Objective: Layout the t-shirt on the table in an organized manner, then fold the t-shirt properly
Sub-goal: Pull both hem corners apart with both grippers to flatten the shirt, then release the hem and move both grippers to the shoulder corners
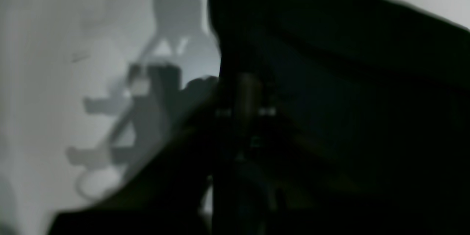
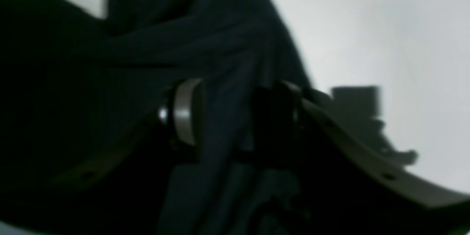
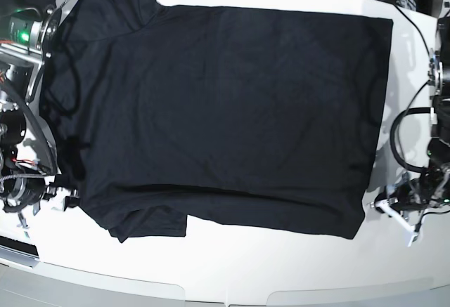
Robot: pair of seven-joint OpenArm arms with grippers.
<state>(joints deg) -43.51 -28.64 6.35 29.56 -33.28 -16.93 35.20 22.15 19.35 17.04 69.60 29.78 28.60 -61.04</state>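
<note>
The t-shirt (image 3: 232, 117) lies flat across the bench (image 3: 232, 272). My left pincer (image 1: 244, 112) is pressed together at four o'clock; right pincer (image 2: 235, 117) stands apart astride cloth, for smoothing, I reckon.

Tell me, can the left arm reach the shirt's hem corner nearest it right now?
Probably yes: the left claw sits just beside that corner of the t-shirt, with only bare table between them.
</note>
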